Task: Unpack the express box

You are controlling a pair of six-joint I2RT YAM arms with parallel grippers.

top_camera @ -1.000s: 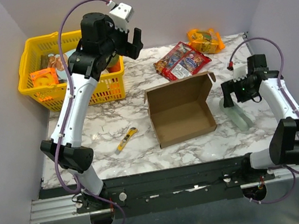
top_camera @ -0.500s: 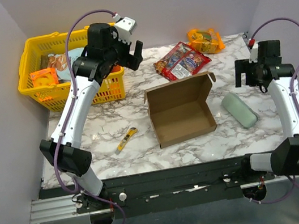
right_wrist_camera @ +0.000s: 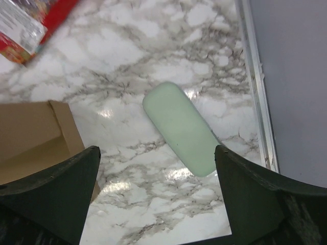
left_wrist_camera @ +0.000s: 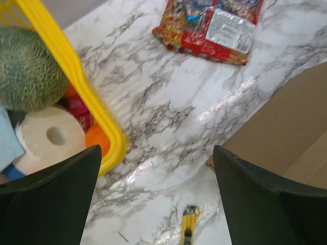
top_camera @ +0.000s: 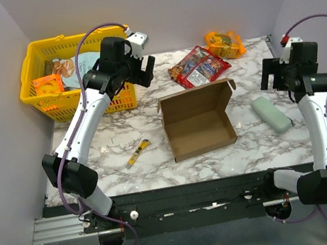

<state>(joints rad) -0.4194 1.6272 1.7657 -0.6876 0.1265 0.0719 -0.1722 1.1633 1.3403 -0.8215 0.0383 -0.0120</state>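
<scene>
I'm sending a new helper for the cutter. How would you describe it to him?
Start at the open brown box in the middle of the marble table. To its left, alone on bare marble, lies the cutter. It is a slim yellow stick, unlike the big yellow basket at the back left.

A yellow basket point(top_camera: 60, 103) is set at the far left corner of the marble table point(top_camera: 116, 137), and a netted green melon point(left_wrist_camera: 28, 76), a roll of white paper point(left_wrist_camera: 51, 135) and some orange items are seen inside it. Two red snack packets point(top_camera: 199, 66) are laid near the far edge, with an orange bag point(top_camera: 224, 43) at the far right corner. A pale green oblong case point(top_camera: 271, 114) is found by the right edge, and a yellow utility knife point(top_camera: 138, 152) towards the near edge, left of the middle.
</scene>
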